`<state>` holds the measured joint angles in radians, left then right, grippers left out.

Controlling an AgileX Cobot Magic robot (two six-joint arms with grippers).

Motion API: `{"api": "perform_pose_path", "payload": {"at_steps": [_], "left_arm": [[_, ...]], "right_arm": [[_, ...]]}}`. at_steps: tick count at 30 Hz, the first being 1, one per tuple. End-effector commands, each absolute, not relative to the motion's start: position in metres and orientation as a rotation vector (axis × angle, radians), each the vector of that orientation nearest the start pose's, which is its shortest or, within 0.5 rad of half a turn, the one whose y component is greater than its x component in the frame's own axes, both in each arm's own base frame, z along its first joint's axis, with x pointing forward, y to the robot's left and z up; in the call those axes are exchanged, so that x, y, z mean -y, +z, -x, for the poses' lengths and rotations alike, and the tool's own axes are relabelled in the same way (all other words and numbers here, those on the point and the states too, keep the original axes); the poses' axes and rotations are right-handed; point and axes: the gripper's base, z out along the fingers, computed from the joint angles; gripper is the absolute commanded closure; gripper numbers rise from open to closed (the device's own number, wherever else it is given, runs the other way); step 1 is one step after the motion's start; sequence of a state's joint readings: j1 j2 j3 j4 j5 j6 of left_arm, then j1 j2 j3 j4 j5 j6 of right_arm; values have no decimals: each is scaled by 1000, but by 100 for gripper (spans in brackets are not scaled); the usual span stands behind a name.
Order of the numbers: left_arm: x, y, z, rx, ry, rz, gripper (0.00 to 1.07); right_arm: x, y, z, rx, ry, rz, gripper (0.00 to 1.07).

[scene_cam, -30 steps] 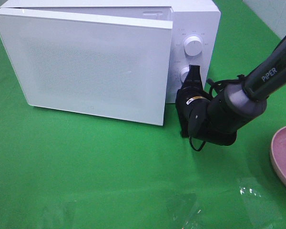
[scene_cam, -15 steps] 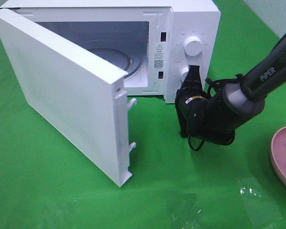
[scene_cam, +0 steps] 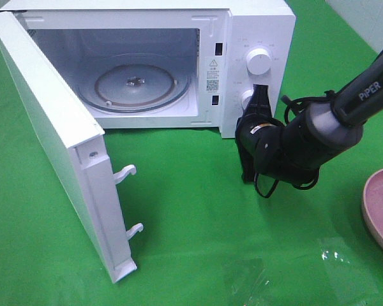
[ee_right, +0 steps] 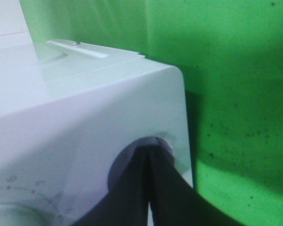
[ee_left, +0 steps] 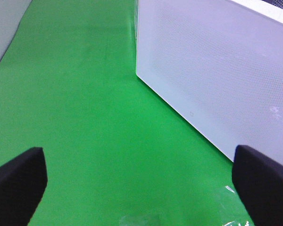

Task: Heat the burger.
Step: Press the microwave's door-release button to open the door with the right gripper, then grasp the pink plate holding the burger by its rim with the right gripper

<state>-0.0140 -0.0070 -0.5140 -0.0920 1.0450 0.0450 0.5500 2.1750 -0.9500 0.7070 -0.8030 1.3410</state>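
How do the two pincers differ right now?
The left pincer is open; the right pincer is shut. The left pincer hangs over the green table, touching nothing; the right pincer has its tips against the lower knob of the microwave. Both are black.

Microwave door point(scene_cam: 92, 197) has swung out. A second ago it sat almost shut across the front, and half a second ago it stood about halfway. Now I see it wide open, its free edge pointing near and left. The cavity is fully exposed. The glass turntable point(scene_cam: 135, 86) shows whole; it was first hidden, then partly cut off by the door. The two latch hooks point(scene_cam: 129, 171) on the door's edge have come round to face right. The right arm point(scene_cam: 325, 124) has stayed at the lower knob.
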Motion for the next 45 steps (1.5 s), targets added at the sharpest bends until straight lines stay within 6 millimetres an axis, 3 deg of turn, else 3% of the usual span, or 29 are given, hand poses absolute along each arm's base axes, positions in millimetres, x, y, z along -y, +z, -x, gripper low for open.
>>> {"api": "perform_pose_path", "payload": {"at_steps": [1, 14, 23, 28, 30, 31, 34, 45], "left_arm": [[7, 282, 9, -1982, -88, -56, 4], [7, 282, 9, -1982, -88, -56, 4], [7, 282, 9, -1982, -88, -56, 4], [7, 282, 9, -1982, -88, -56, 4], [7, 282, 9, -1982, -88, -56, 4], [7, 282, 9, -1982, -88, -56, 4], [7, 282, 9, -1982, -88, -56, 4], [7, 282, 9, -1982, -88, -56, 4]], "right_arm": [[-165, 116, -364, -1404, 1173, -1373, 107], [-162, 120, -328, -1747, 1075, -1393, 107], [-163, 136, -310, -2040, 927, -1118, 106], [-163, 140, -306, -2110, 873, -1015, 105], [-163, 146, -301, -2215, 785, -818, 104], [-163, 146, -301, -2215, 785, -818, 104], [-163, 155, -295, -2299, 702, -588, 103], [-161, 161, -276, -2517, 509, -124, 101]]}}
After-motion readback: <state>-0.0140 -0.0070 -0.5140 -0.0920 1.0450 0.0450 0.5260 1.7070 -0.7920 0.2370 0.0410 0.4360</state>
